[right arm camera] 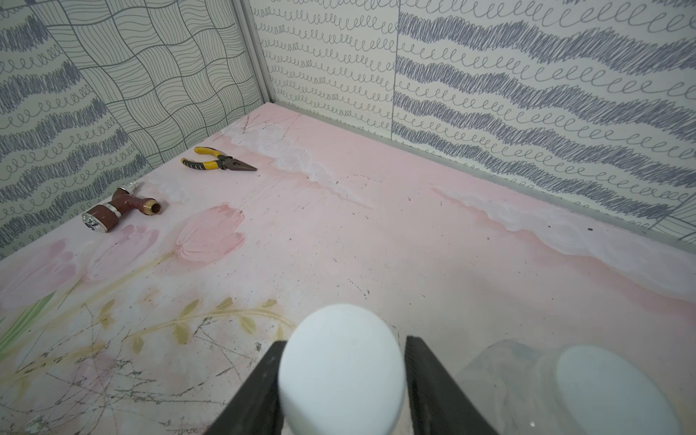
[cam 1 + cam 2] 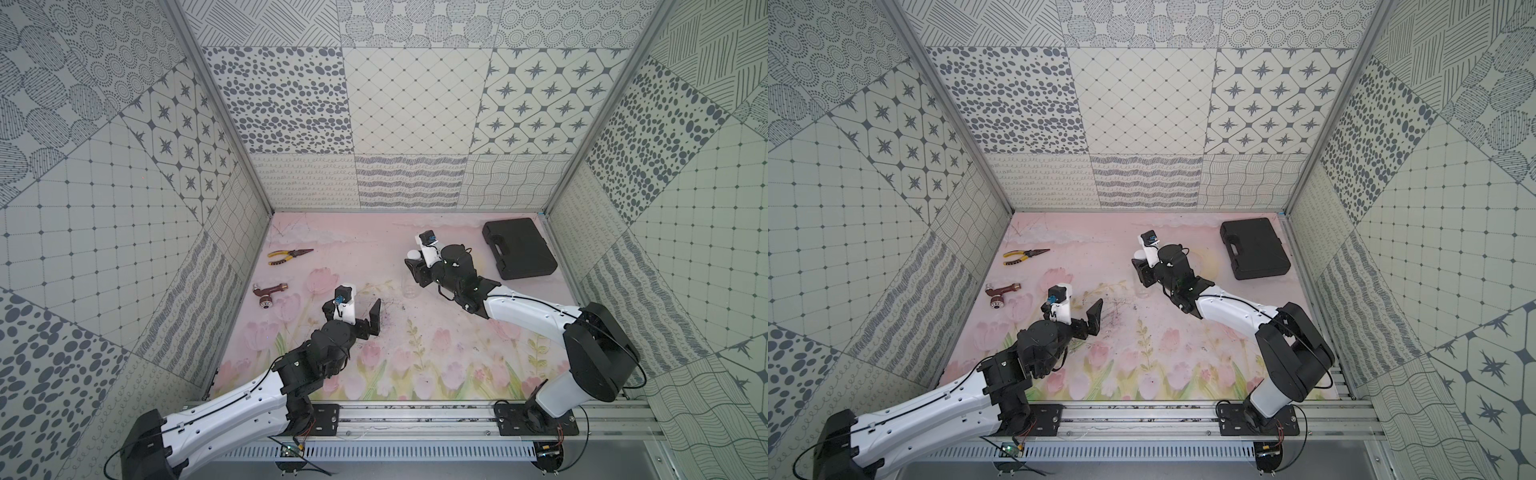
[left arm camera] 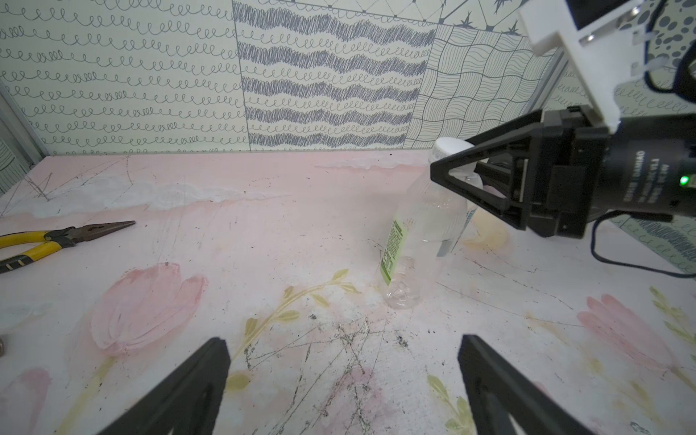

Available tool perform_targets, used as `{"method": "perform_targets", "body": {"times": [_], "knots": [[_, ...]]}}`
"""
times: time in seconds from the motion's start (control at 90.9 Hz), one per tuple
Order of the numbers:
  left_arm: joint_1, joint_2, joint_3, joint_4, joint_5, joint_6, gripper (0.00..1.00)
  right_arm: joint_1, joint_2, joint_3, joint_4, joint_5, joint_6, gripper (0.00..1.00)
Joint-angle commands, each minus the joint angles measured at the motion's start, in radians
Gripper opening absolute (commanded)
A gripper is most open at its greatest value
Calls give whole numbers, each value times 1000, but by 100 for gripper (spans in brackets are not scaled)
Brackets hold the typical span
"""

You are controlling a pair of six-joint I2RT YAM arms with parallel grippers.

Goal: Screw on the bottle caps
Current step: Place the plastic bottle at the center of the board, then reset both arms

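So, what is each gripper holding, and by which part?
Left gripper: nothing. Right gripper: jaws flank the sides of the cap on the green-labelled bottle; grip unclear.

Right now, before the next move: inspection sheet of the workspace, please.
Surface: tulip-print mat, scuffed and scratched.
Job's things: green-label bottle upright, white cap on its neck; second clear bottle beside it, second cap on top.
Clutter: yellow-handled pliers, brown hose nozzle, black tool case.
Hands: left hand open, empty; right hand flanks the white cap, grip unclear.
Cables: black cable loops off right wrist.
Surroundings: patterned wall panels, front aluminium rail.
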Motion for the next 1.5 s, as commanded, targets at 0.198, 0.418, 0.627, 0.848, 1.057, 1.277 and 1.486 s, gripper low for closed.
{"method": "perform_targets", "body": {"times": [0.198, 0.418, 0.627, 0.848, 1.057, 1.277, 1.486], "knots": [[10, -15, -3, 0, -27, 16, 100, -6, -13, 14, 6, 19, -31, 65], [10, -28, -1, -4, -27, 22, 100, -22, -46, 67, -89, -14, -73, 72], [12, -26, 15, 6, -8, 62, 100, -43, -77, 143, -215, -61, -91, 80], [20, 0, 79, -32, -33, 95, 100, -52, -129, 205, -323, -92, -100, 97], [68, 49, 196, -146, -26, 97, 100, -66, -251, 203, -389, -38, -65, 97], [134, 62, 296, -239, -10, 89, 100, -78, -434, 140, -447, 50, -71, 97], [150, 85, 323, -200, -118, 208, 100, -94, -620, 62, -521, 246, -117, 97]]}}
